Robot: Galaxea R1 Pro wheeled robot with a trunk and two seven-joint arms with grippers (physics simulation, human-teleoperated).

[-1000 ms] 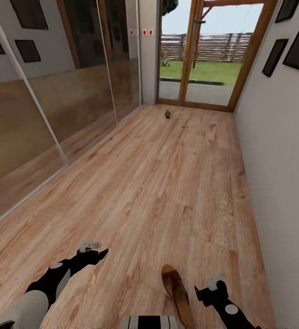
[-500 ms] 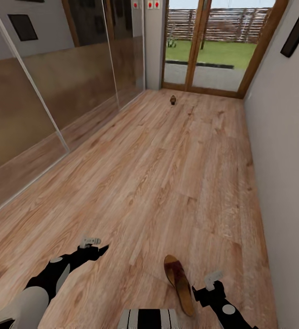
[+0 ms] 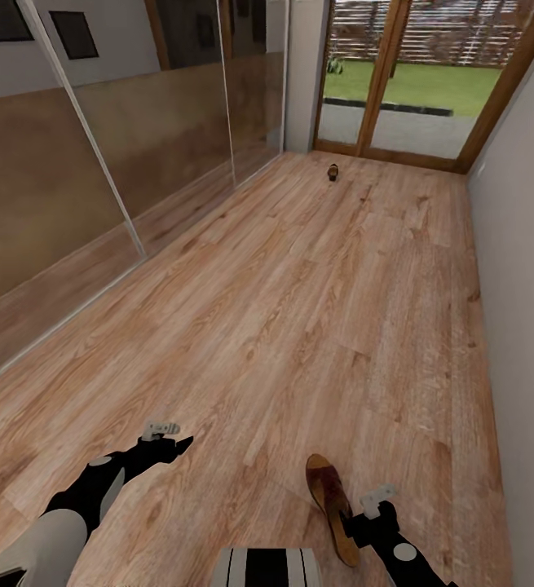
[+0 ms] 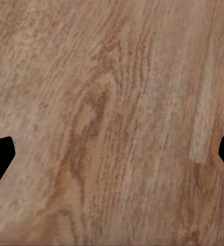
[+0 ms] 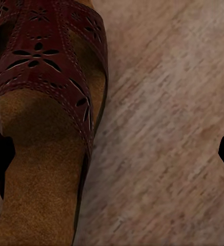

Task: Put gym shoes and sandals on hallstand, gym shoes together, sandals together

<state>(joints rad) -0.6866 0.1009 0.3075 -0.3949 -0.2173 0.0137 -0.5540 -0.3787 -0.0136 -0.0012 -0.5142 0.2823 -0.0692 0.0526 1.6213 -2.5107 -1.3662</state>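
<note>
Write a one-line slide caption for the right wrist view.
Right wrist camera above a reddish-brown cut-out strap sandal lying on the wood-plank corridor floor.

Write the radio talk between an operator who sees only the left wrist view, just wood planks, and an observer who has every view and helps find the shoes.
Operator: I see only planks. Is any shoe close?
Observer: Yes. A brown sandal lies on the corridor floor beside the right gripper.
Operator: Is it gripped?
Observer: No. In the right wrist view the fingers stand wide apart. The sandal lies toward one finger, with bare floor toward the other.
Operator: Is there anything further ahead?
Observer: A small dark object sits far down the corridor near the glass door. It is too small to name.
</note>
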